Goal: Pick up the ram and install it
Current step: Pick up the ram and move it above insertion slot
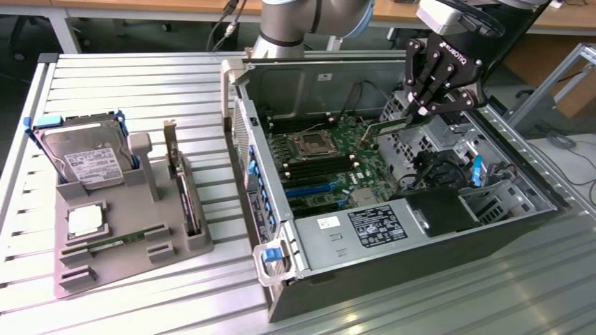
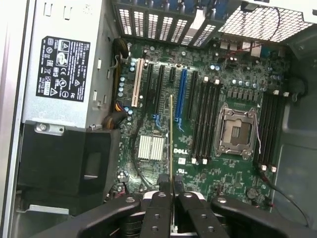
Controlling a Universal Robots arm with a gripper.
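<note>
My gripper (image 1: pixel 421 112) hangs inside the open computer case (image 1: pixel 391 230), above the motherboard (image 1: pixel 340 167). It is shut on the ram (image 1: pixel 389 126), a thin green stick held by one end that juts toward the exterior view's left. In the wrist view the ram (image 2: pixel 171 134) appears edge-on as a thin pale line running out from the closed gripper (image 2: pixel 172 191). It hovers over the board among the expansion slots, left of the black memory slots (image 2: pixel 205 124), touching neither. More memory slots (image 2: pixel 270 131) lie beyond the processor socket (image 2: pixel 239 130).
A grey parts tray (image 1: pixel 121 258) on the exterior view's left holds a hard drive (image 1: pixel 84 157), a silver processor chip (image 1: pixel 84 221), a dark expansion card (image 1: pixel 177 174) and another green stick (image 1: pixel 107 244). The power supply (image 2: pixel 64 64), drive cage and loose cables crowd the case.
</note>
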